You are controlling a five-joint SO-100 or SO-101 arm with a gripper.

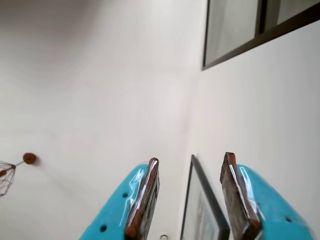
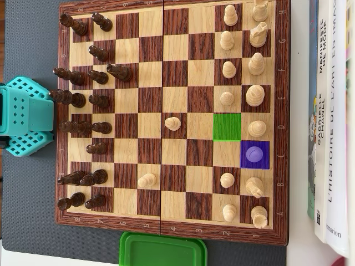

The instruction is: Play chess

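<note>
We see our jaws spread and empty, aimed up at a wall; the purple-marked piece (image 2: 254, 154) lies far from them, likely our target.

We see the turquoise plastic gripper (image 1: 190, 172) rising from six o'clock, its two fingers (image 1: 145, 200) faced with brown pads and parted, nothing between them. Behind it spreads a plain white wall (image 1: 100, 90). A dark-framed window (image 1: 240, 30) sits at one o'clock, a black-framed picture (image 1: 202, 210) shows between the fingers, and a wire lamp with a round wooden mount (image 1: 29, 158) hangs at nine o'clock.
</note>
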